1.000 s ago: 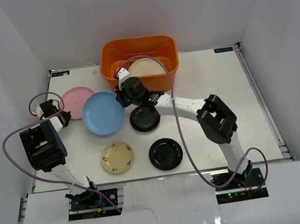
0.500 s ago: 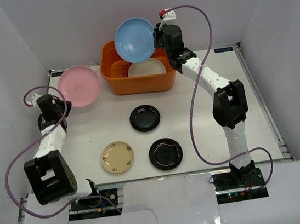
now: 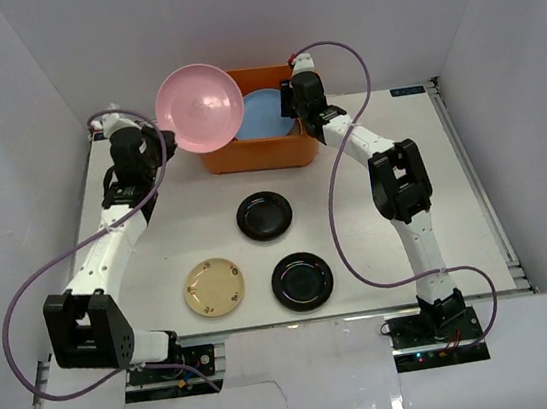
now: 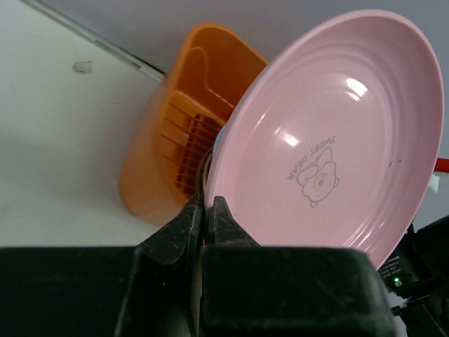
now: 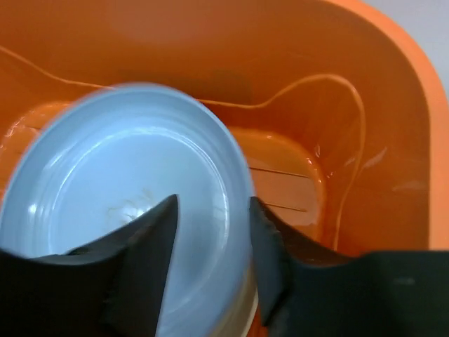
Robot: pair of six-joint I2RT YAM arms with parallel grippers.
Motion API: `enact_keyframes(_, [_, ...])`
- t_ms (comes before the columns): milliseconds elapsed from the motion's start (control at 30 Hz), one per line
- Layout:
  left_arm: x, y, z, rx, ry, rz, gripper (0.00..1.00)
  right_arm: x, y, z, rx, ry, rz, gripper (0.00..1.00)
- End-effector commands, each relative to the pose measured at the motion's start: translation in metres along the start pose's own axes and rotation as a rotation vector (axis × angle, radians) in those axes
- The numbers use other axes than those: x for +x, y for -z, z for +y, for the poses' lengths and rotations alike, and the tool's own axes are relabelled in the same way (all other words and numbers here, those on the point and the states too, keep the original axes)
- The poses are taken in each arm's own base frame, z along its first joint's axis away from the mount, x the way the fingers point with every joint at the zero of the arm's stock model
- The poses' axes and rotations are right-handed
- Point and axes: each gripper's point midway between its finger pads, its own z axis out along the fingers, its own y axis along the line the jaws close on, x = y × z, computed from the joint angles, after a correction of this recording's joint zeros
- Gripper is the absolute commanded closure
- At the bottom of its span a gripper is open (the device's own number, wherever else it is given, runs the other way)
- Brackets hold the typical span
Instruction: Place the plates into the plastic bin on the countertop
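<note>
Overhead, the left hand (image 3: 157,144) is raised by the left end of the bin (image 3: 257,156), closed on the lower rim of the pink plate (image 3: 200,108). The plate is off the worktop (image 3: 431,174) and tilted, its hollow face turned up towards the top camera; in that view it covers the bin's near left corner. In the left wrist view the hand (image 4: 208,210) has its two dark fingers pressed together on the thin edge of the pink plate (image 4: 330,140), which carries a small cartoon print with the words "SWEET DEAR". Behind it lie the bin (image 4: 151,168), with its slotted bottom showing, and the worktop (image 4: 56,140).

The right hand (image 3: 289,107) reaches into the bin from its right end. Its own camera shows the hand (image 5: 210,232) open, the fingers standing apart on either side of the rim of the blue plate (image 5: 119,203) without pinching it. That plate is slightly blurred and lies inside the bin (image 5: 365,140), face up; a pale edge shows just under it at the bottom of the view, but what that is cannot be told. From above, the blue plate (image 3: 264,115) fills the bin's middle and right.

Three plates lie flat on the worktop, well apart from the bin: one black plate (image 3: 263,216) nearer it, a second black plate (image 3: 302,281) nearer the arm bases, and a tan plate (image 3: 214,286) to the left of that one.
</note>
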Motion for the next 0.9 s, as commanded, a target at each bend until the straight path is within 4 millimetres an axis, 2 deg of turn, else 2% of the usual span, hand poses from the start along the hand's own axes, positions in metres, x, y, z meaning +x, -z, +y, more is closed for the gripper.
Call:
enact_keyframes(0, [-0.017, -0.011, -0.034, 0.008, -0.057, -0.061, 1.00, -0.091, 0.038, 0.022, -0.082, -0.061, -0.169, 0.47])
enact_keyframes(33, [-0.007, -0.023, -0.033, -0.005, -0.067, -0.039, 1.00, -0.097, 0.043, 0.023, -0.092, -0.096, -0.169, 0.41])
enact_keyframes(67, [-0.011, -0.026, -0.051, 0.018, -0.073, -0.052, 1.00, -0.116, 0.058, 0.021, -0.111, -0.125, -0.189, 0.41])
enact_keyframes(100, [-0.009, -0.031, -0.056, 0.018, -0.077, -0.049, 1.00, -0.114, 0.065, 0.018, -0.120, -0.152, -0.171, 0.41])
enact_keyframes(133, [0.003, -0.044, -0.053, -0.001, -0.094, -0.021, 1.00, -0.117, 0.072, 0.016, -0.129, -0.199, -0.171, 0.41])
enact_keyframes(167, [-0.001, -0.047, -0.068, 0.017, -0.099, -0.034, 1.00, -0.143, 0.095, 0.008, -0.134, -0.216, -0.216, 0.42])
enact_keyframes(200, [0.003, -0.051, -0.072, 0.016, -0.106, -0.024, 1.00, -0.123, 0.099, -0.001, -0.110, -0.222, -0.179, 0.44])
enact_keyframes(233, [0.006, -0.057, -0.076, 0.019, -0.116, -0.018, 1.00, -0.125, 0.107, -0.009, -0.096, -0.234, -0.191, 0.55])
enact_keyframes(267, [0.012, -0.067, -0.083, 0.025, -0.124, -0.008, 1.00, -0.144, 0.129, -0.021, -0.082, -0.257, -0.235, 0.63])
enact_keyframes(300, [0.016, -0.072, -0.087, 0.025, -0.135, 0.003, 1.00, -0.141, 0.138, -0.030, -0.072, -0.271, -0.235, 0.72])
enact_keyframes(333, [0.020, -0.077, -0.090, 0.026, -0.145, 0.011, 1.00, -0.113, 0.140, -0.038, -0.060, -0.283, -0.199, 0.88])
enact_keyframes(367, [0.038, -0.088, -0.088, 0.017, -0.164, 0.043, 1.00, -0.126, 0.161, -0.044, -0.075, -0.305, -0.235, 0.92])
enact_keyframes(400, [0.037, -0.092, -0.098, 0.028, -0.168, 0.041, 1.00, -0.121, 0.169, -0.047, -0.079, -0.313, -0.236, 0.92])
enact_keyframes(433, [0.042, -0.097, -0.101, 0.034, -0.174, 0.051, 1.00, -0.092, 0.172, -0.051, -0.070, -0.314, -0.190, 0.92])
enact_keyframes(467, [0.060, -0.108, -0.097, 0.025, -0.192, 0.081, 1.00, -0.103, 0.189, -0.049, -0.094, -0.319, -0.230, 0.92])
enact_keyframes(500, [0.059, -0.113, -0.106, 0.036, -0.193, 0.079, 1.00, -0.098, 0.195, -0.048, -0.108, -0.323, -0.226, 0.92])
enact_keyframes(533, [0.064, -0.118, -0.107, 0.033, -0.198, 0.089, 1.00, -0.084, 0.203, -0.047, -0.121, -0.325, -0.207, 0.89])
enact_keyframes(567, [0.081, -0.128, -0.099, 0.010, -0.213, 0.121, 1.00, -0.076, 0.206, -0.042, -0.151, -0.331, -0.186, 0.87])
enact_keyframes(600, [0.078, -0.132, -0.106, 0.018, -0.210, 0.111, 1.00, -0.070, 0.209, -0.040, -0.165, -0.333, -0.169, 0.85])
enact_keyframes(633, [0.082, -0.136, -0.106, 0.020, -0.209, 0.116, 1.00, -0.058, 0.212, -0.035, -0.195, -0.334, -0.135, 0.84])
enact_keyframes(667, [0.086, -0.140, -0.105, 0.018, -0.207, 0.126, 1.00, -0.054, 0.215, -0.030, -0.230, -0.335, -0.124, 0.83])
enact_keyframes(700, [0.099, -0.149, -0.098, 0.005, -0.216, 0.149, 0.94, -0.048, 0.216, -0.026, -0.249, -0.334, -0.110, 0.82])
enact_keyframes(767, [0.100, -0.153, -0.104, 0.015, -0.210, 0.160, 0.86, -0.045, 0.223, -0.026, -0.259, -0.320, -0.095, 0.80])
enact_keyframes(800, [0.104, -0.156, -0.103, 0.014, -0.210, 0.169, 0.78, -0.040, 0.226, -0.026, -0.255, -0.296, -0.078, 0.79])
enact_keyframes(833, [0.102, -0.156, -0.106, 0.022, -0.208, 0.166, 0.72, -0.044, 0.233, -0.026, -0.259, -0.287, -0.085, 0.79])
enact_keyframes(867, [0.100, -0.155, -0.108, 0.027, -0.206, 0.165, 0.58, -0.036, 0.236, -0.026, -0.265, -0.280, -0.059, 0.76])
